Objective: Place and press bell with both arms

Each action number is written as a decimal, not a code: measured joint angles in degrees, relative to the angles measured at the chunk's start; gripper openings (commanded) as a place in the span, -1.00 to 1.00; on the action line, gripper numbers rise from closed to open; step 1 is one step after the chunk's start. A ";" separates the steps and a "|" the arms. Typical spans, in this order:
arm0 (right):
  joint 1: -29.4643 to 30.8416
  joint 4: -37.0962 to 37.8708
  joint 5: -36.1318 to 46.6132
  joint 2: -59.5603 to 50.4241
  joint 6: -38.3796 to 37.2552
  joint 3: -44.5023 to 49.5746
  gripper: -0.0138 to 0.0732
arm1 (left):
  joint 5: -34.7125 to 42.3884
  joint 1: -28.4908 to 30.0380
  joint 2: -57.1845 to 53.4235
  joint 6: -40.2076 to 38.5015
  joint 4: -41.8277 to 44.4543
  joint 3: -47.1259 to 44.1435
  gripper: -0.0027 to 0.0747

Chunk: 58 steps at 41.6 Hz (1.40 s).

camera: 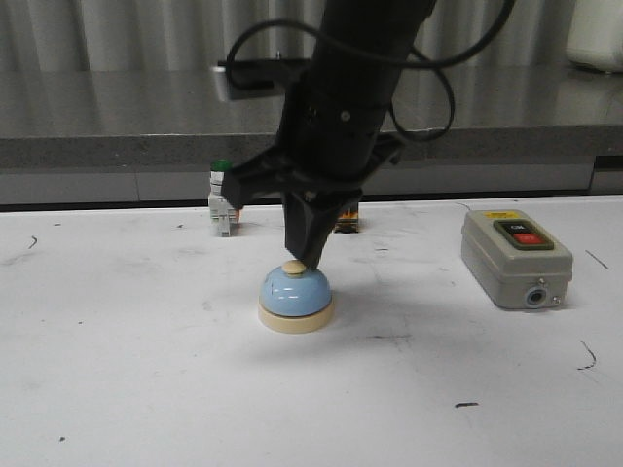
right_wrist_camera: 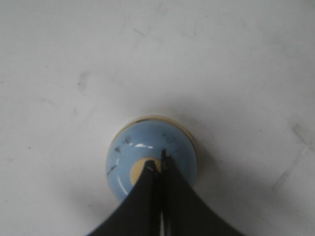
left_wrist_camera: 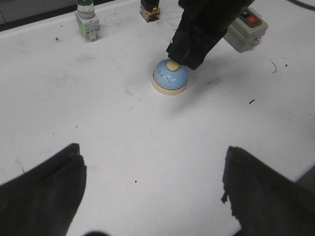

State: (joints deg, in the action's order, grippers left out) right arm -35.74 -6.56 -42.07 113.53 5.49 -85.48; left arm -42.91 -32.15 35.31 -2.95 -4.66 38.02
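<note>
The light-blue dome bell (camera: 295, 297) with a cream base and cream knob stands upright on the white table, mid-front. It also shows in the left wrist view (left_wrist_camera: 170, 76) and the right wrist view (right_wrist_camera: 147, 150). My right gripper (camera: 306, 255) is shut and empty, pointing down, its closed tips right at the knob; it shows in the right wrist view (right_wrist_camera: 160, 164) and in the left wrist view (left_wrist_camera: 187, 61). My left gripper (left_wrist_camera: 153, 184) is open and empty, well back from the bell over bare table. It is out of the front view.
A grey switch box (camera: 511, 258) with black and red buttons lies to the right of the bell. A green-capped push button (camera: 222, 199) and a small dark box (camera: 348, 219) stand behind the bell. A raised grey ledge (camera: 117, 146) runs along the back.
</note>
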 measured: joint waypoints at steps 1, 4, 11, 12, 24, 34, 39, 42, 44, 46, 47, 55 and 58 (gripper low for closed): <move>0.00 0.00 0.10 0.61 0.14 0.00 -0.82 | 0.00 0.00 0.00 0.00 0.00 0.00 0.51; 0.00 0.00 0.49 0.65 0.14 -0.32 -0.82 | 0.00 0.00 0.00 0.00 0.00 0.00 0.51; 0.00 0.13 -2.65 -0.66 0.14 -0.46 -0.82 | 0.00 0.00 0.00 0.00 -0.09 -0.08 0.51; 0.00 0.11 -3.28 -1.41 0.14 -0.46 -0.82 | 0.00 0.00 0.00 0.00 -0.09 -0.08 0.51; 0.22 0.19 -5.26 -16.37 0.14 0.55 -0.82 | 0.00 0.00 0.00 0.00 -0.09 -0.08 0.51; 4.57 0.19 -6.08 -31.83 0.14 9.19 -0.82 | 0.00 0.00 0.00 0.00 -0.09 -0.08 0.50; 6.96 0.41 -6.31 -39.30 0.14 14.54 -0.82 | 0.04 0.00 0.00 0.00 -0.09 -0.08 0.50; 7.79 1.02 -6.45 -44.15 0.14 17.71 -0.82 | 0.04 0.00 0.00 0.00 -0.09 -0.08 0.50; 7.93 1.91 -6.49 -47.61 0.14 20.00 -0.82 | 0.04 0.00 0.00 0.00 -0.09 -0.08 0.51; 8.04 2.61 -6.57 -51.06 0.14 21.95 -0.82 | 0.04 0.00 0.00 0.00 -0.09 -0.08 0.51; 8.04 2.83 -6.69 -52.51 0.14 23.26 -0.82 | 0.04 0.00 0.00 0.00 -0.09 -0.08 0.51; 8.07 3.38 -7.07 -65.10 -0.44 31.38 -0.82 | 0.04 0.00 0.00 0.00 -0.09 -0.08 0.51; 8.07 3.41 -7.59 -69.34 -0.71 34.59 -0.82 | 0.04 0.00 0.00 0.00 -0.09 -0.08 0.51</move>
State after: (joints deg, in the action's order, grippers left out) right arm -27.67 -3.15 -49.65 44.19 4.78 -50.89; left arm -42.87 -32.15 35.31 -2.95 -4.75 37.94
